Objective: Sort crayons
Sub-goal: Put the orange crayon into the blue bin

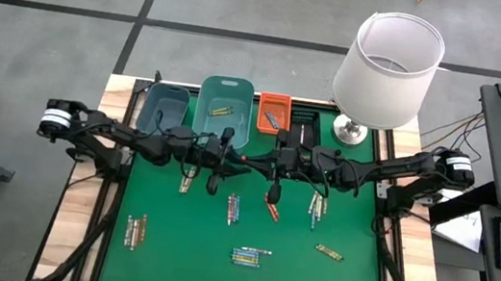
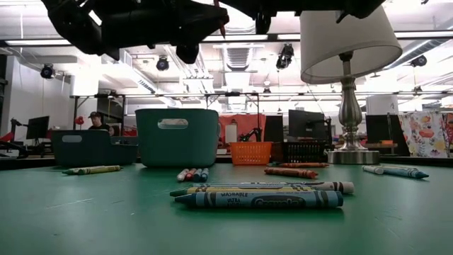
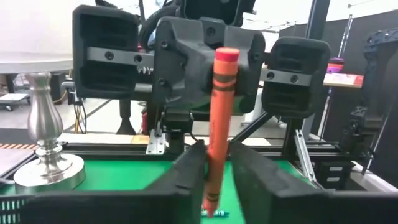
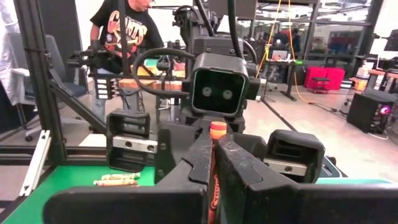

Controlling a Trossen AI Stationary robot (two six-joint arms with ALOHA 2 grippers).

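Upper centre of high view: two teal bins (image 1: pixel 226 108), orange bin (image 1: pixel 274 111), black bin (image 1: pixel 304 123) lined up — white-shaded lamp (image 1: pixel 386 66) seen upper right.

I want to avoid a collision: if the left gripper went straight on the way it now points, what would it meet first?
Most likely the right gripper. It faces the left gripper directly and close by, with the orange-red crayon upright between them. The exact gap is hard to judge.
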